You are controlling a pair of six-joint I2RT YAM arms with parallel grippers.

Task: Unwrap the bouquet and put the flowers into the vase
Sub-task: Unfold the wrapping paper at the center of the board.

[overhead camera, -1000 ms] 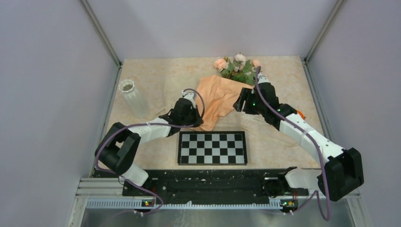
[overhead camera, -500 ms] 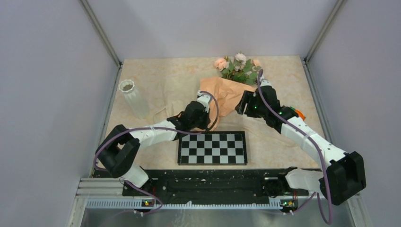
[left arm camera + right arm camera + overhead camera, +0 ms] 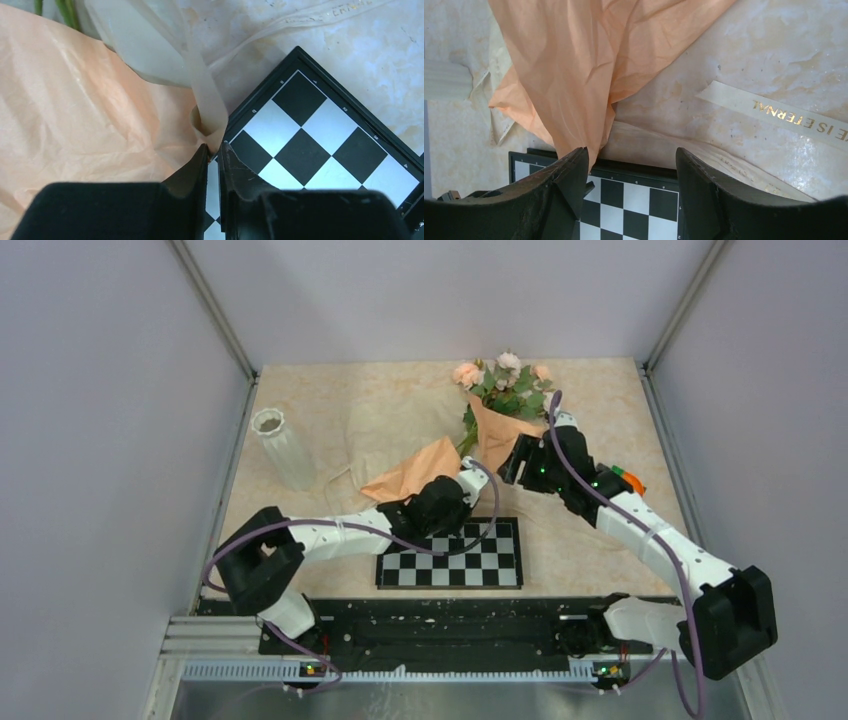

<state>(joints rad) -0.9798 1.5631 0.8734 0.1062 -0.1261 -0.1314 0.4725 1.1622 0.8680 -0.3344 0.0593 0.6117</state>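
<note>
Marbled bench (image 3: 320, 400), bouquet (image 3: 503, 390) at far side: left jaws nearly closed on wrapper (image 3: 420, 472) corner, right jaws wide and empty beside it, so a pull may drag the unrestrained bouquet or slip.

Right of the right pincer (image 3: 631, 160), the ribbon (image 3: 769, 109) runs off the edge, lettering cut short. Whether the left pincer (image 3: 213, 146) nips the paper (image 3: 75, 110) fold at its tips is unclear.

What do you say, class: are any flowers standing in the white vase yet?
No: the vase stands alone at the left, while the flowers lie far off to its right, in orange paper.
</note>
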